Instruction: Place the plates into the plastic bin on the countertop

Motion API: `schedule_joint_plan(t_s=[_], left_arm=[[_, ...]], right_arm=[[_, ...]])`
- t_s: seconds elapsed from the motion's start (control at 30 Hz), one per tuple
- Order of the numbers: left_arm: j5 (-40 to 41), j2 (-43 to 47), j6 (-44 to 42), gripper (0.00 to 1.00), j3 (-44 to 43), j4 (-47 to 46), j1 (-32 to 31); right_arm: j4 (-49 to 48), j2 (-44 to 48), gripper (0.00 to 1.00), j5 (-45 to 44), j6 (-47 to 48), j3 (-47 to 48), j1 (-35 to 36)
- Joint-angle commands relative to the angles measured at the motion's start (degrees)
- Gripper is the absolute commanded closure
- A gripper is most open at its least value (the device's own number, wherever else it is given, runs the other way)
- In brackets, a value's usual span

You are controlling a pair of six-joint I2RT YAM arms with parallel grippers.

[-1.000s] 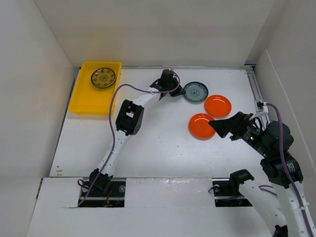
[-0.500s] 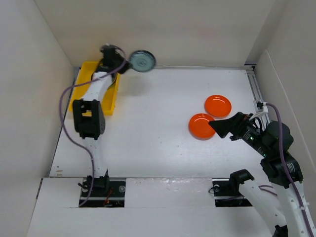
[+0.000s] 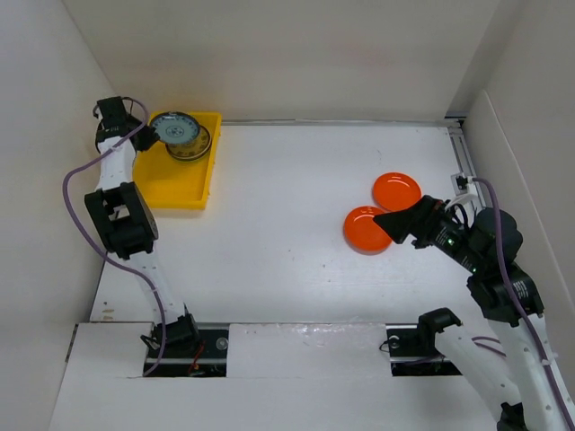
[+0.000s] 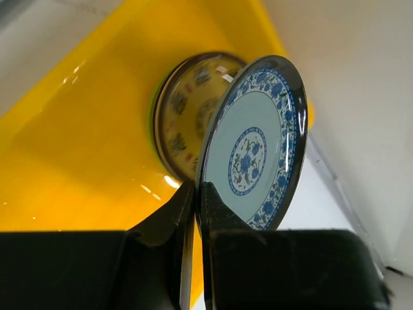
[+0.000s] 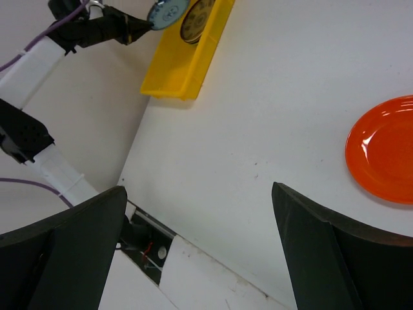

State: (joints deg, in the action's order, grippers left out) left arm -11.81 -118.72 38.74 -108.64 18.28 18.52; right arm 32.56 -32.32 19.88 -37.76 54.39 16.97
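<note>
The left claw [image 4: 195, 188] is gripping the teal-blue patterned round plate [image 4: 255, 145] by its rim. Its two black fingers are pinching together on the plate's lower edge, so the plate is standing almost on edge in the left wrist view. From the top camera, the left claw [image 3: 151, 135] is reaching in from the left side of the bright yellow shallow rectangular plastic bin [image 3: 180, 193]. It is holding the teal-blue plate [image 3: 175, 127] over the bin's far end. There the plate is overlapping the brown-gold patterned round plate [image 3: 199, 142], which is lying flat inside the bin against its far wall. Whether the two plates are touching cannot be told. In the left wrist view the brown-gold plate [image 4: 184, 106] is showing just behind the held one, with the bin's glossy yellow floor [image 4: 84, 148] spreading out to the left. The bin is sitting at the far left corner of the white flat counter [image 3: 287, 197]. The right claw [image 3: 393, 224] is hovering with its jaws spread wide and nothing between them, high over the right side of the counter. Its tip is lying over the edge of the nearer of the two orange round plates [image 3: 362, 230]. The farther orange plate [image 3: 396, 191] is resting flat just beside the nearer one, and both are well apart from the bin.
</note>
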Motion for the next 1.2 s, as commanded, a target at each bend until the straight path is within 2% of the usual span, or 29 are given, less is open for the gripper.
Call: schedule_joint_plan(t_s=[0.0, 0.23, 0.27, 0.3, 0.4, 0.43, 0.6, 0.63, 0.67, 0.7, 0.73, 0.77, 0.8, 0.83, 0.9, 0.93, 0.97, 1.07, 1.17], left_arm=[[-2.7, -0.9, -1.8, 1.00, -2.6, 0.9, 0.5], [-3.9, -3.4, -0.2, 1.00, -5.9, 0.8, 0.5], [-4.6, -3.5, 0.4, 0.92, -5.9, 0.8, 0.5], [-5.2, -3.5, 0.4, 0.50, -6.5, 0.8, 0.5], [-6.1, -2.3, 1.0, 0.19, -6.5, 0.3, 0.5], [-6.1, -1.7, 1.0, 0.00, -6.5, 0.3, -0.1], [-7.8, 4.8, 1.0, 0.00, -7.0, 1.8, -1.9], [-9.8, 6.8, 0.5, 0.00, -5.5, 1.3, -2.6], [-10.8, 9.1, -0.4, 0.00, -0.1, 0.4, -4.0], [-10.8, 14.2, -0.4, 0.00, 3.1, -1.7, -5.8], [-10.3, 16.7, -1.0, 0.00, 6.6, -2.9, -10.7], [-8.9, 19.2, -1.0, 0.00, 13.8, -4.2, -13.5], [-8.8, 23.7, -1.0, 0.00, 17.5, -5.5, -16.3], [-8.0, 26.2, -0.3, 0.00, 21.7, -10.2, -23.1], [-5.7, 30.2, -0.3, 0.00, 32.9, -15.8, -31.1], [-4.5, 32.6, 0.4, 0.00, 36.0, -21.5, -35.3], [-3.5, 32.6, 0.5, 0.00, 38.1, -23.7, -43.1], [-0.7, 29.2, -0.6, 0.00, 39.4, -24.9, -54.4], [2.4, 25.9, -1.3, 0.00, 40.0, -26.4, -59.2]], right_arm=[[-2.9, 0.3, 0.00, 0.1, 1.2, 0.5, 0.1], [-1.7, 0.9, 0.00, -0.6, 1.2, 1.1, 0.1], [-1.7, 0.9, 0.00, -0.6, 1.2, 1.1, 0.1], [-1.7, 0.9, 0.00, -0.6, 1.2, 1.1, 0.1], [-1.2, 1.4, 0.00, -1.2, 1.2, 1.6, 0.1], [-1.2, 1.4, 0.00, -1.2, 1.2, 1.6, 0.1], [-0.7, 1.4, 0.00, -1.9, 1.2, 2.6, 0.1], [-0.7, 1.4, 0.00, -1.9, 1.2, 2.7, 0.1], [-0.7, 1.4, 0.00, -3.4, 1.2, 2.7, 0.1], [-0.1, 1.4, 0.00, -4.2, 1.8, 3.3, 0.1], [-0.1, 1.4, 0.00, -5.1, 1.8, 3.3, 0.1], [-0.1, 1.4, 0.00, -5.9, 1.8, 3.9, 0.1], [-0.1, 1.4, 0.00, -6.4, 1.8, 4.4, 0.1], [-0.1, 1.4, 0.00, -6.4, 1.8, 4.4, 0.1], [-0.1, 0.8, 0.00, -7.0, 1.8, 5.7, 0.1], [-0.1, 0.8, 0.00, -7.0, 1.8, 6.6, 0.1], [-0.1, 0.8, 0.00, -7.6, 1.8, 6.6, 0.1], [1.3, 0.8, 0.00, -8.2, 1.8, 8.2, 0.1], [1.9, 2.2, 0.00, -8.2, 1.8, 8.7, 0.1]])
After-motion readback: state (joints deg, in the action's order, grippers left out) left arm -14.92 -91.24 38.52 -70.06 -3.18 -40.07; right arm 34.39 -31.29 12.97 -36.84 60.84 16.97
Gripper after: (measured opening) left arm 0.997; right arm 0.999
